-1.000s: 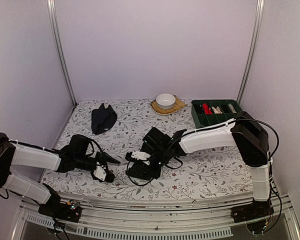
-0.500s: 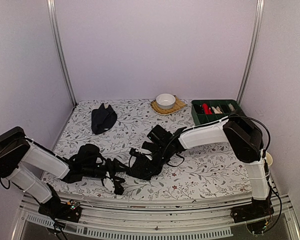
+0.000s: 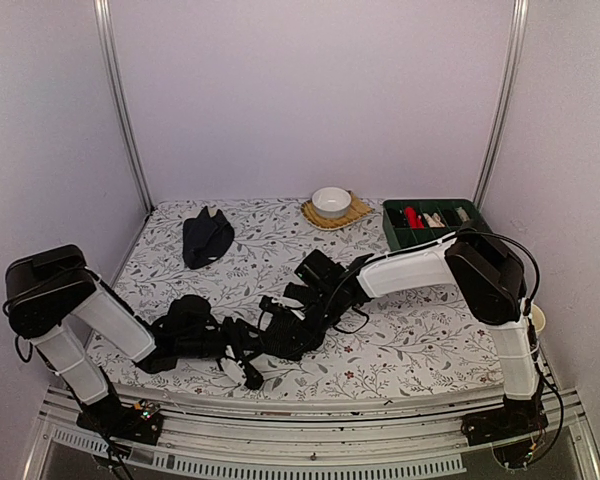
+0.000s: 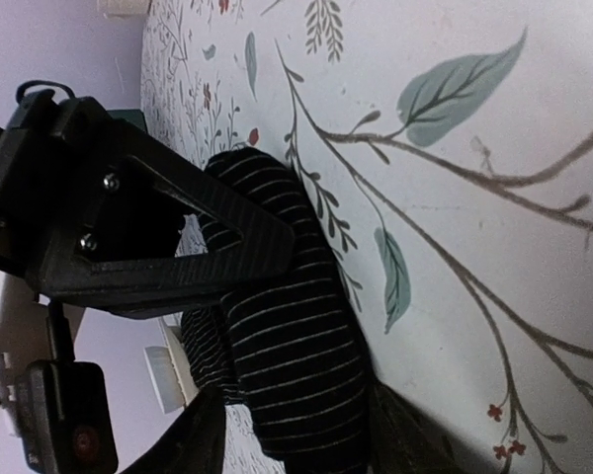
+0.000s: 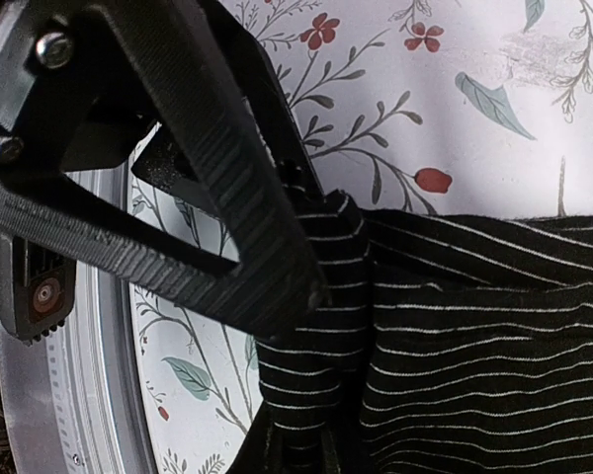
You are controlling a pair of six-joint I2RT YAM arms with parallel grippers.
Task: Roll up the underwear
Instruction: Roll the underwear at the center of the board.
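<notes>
A black, thin-striped underwear (image 3: 298, 334) lies bunched at the table's front middle. In the left wrist view its end is a rolled tube (image 4: 287, 326). My left gripper (image 3: 248, 352) lies low beside it, and its jaws (image 4: 296, 444) straddle that roll. One finger touches the cloth and a sliver of table shows at the other, so it is open. From the right, my right gripper (image 3: 278, 322) is shut on a pinched fold of the same underwear (image 5: 474, 326), with the fold running down between its fingertips (image 5: 301, 444). A second black underwear (image 3: 207, 238) lies crumpled at the back left.
A white bowl (image 3: 331, 201) sits on a woven mat at the back middle. A green tray (image 3: 458, 232) with small items stands at the back right. The table's metal front rail (image 3: 310, 408) runs just below both grippers.
My left arm has swung right along the front edge up to the striped underwear, and its jaws have narrowed around the roll. The right gripper keeps its hold and has barely shifted.
</notes>
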